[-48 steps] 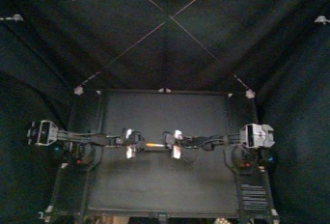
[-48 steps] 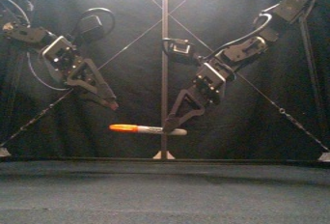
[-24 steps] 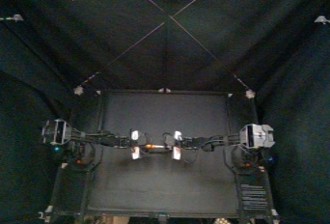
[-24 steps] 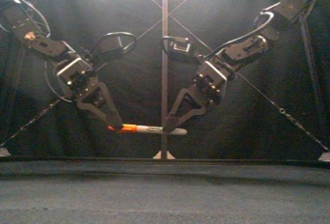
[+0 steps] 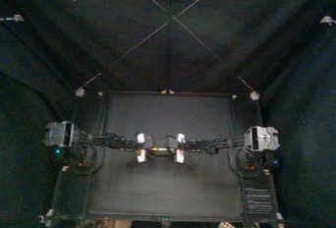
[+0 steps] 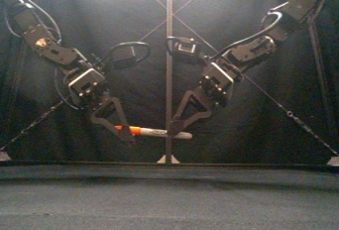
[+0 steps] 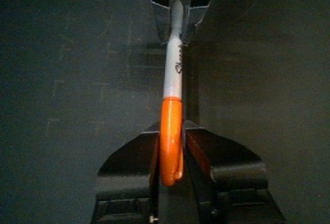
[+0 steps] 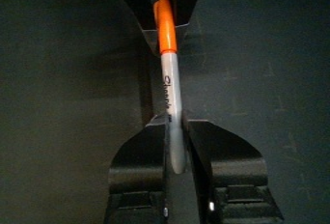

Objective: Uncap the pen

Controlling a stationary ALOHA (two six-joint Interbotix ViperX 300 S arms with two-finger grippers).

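Pen hung clamped in the right gripper; the left gripper had arrived, apparently pinching the cap, ready to pull.

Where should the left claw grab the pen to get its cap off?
The orange cap, squeezed across its round sides, coming from the pen's free left end. The right gripper holds the grey barrel level, so the left gripper could probably pull straight outward.

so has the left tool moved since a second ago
Yes. In the front view the left tool has come down and slightly toward the right tool, reaching the orange cap of the pen, which has not shifted.
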